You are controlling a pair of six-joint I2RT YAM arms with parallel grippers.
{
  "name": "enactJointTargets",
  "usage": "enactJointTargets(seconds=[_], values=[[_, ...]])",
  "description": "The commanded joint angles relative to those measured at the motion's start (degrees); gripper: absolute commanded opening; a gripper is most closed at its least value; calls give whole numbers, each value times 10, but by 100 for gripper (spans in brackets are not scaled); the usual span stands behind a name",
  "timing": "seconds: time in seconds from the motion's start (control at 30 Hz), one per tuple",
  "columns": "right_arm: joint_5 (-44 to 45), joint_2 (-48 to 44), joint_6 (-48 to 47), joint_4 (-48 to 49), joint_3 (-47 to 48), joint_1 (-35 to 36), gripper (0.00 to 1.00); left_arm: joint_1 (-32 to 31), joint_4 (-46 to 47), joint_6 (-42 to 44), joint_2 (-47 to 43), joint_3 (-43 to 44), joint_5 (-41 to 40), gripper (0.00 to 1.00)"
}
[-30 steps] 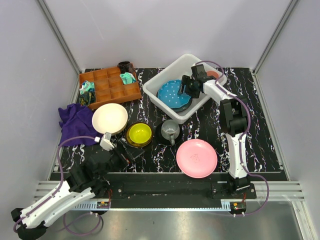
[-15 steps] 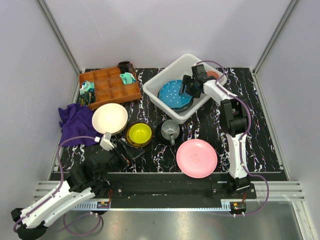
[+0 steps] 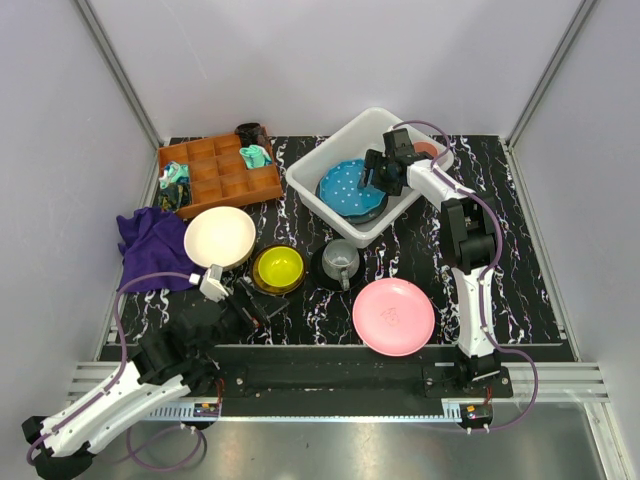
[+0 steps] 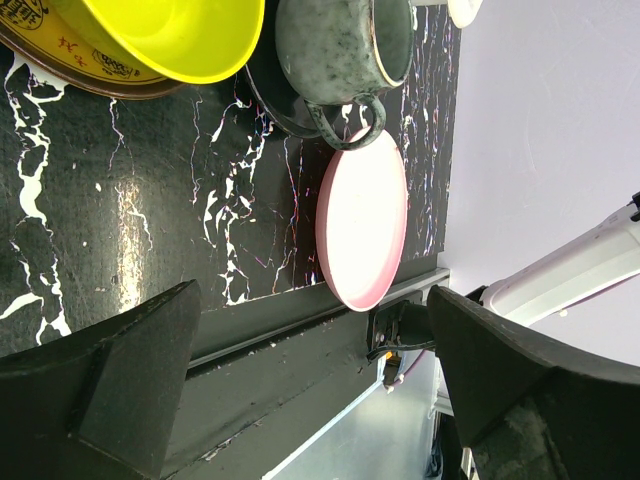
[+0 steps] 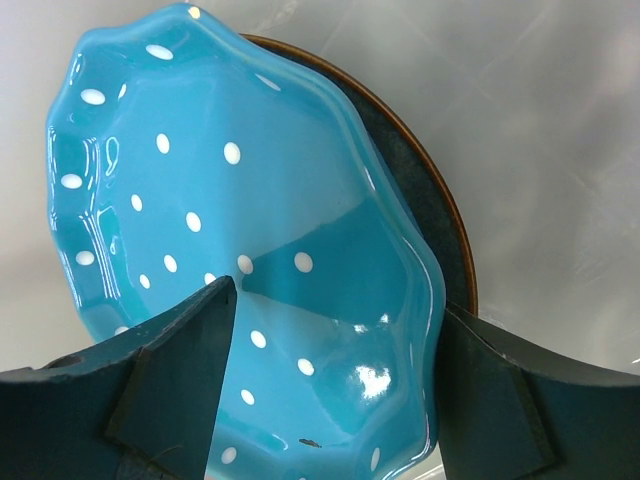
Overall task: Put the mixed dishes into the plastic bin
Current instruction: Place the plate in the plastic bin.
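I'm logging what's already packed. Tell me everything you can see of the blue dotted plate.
The blue plate is glossy turquoise, ceramic by its look, with white dots and a wavy rim. It lies face up inside the white bin, resting on a darker plate with a brown edge that shows past its side. The right gripper hangs over it, open; whether it touches is unclear.

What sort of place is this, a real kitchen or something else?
Probably a lab test cell, not a kitchen: plain pale walls on aluminium framing, a black marbled mat as tabletop, with a pink plate and a grey mug staged near a plastic bin.
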Motion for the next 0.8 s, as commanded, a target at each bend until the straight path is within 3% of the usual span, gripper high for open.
enactJointTargets(seconds=[0.0, 0.27, 0.57, 0.77], values=[[7, -18, -5, -17, 0, -5, 81, -2, 17, -3, -2, 0, -6, 99], [-35, -15, -5, -4, -5, -5, 87, -2, 16, -2, -1, 0, -5, 99], [-80, -16, -9, 13, -5, -5, 88, -2, 16, -5, -9, -6, -6, 99], [-39, -30, -16, 11, -19, -6, 88, -2, 15, -6, -8, -7, -5, 99]])
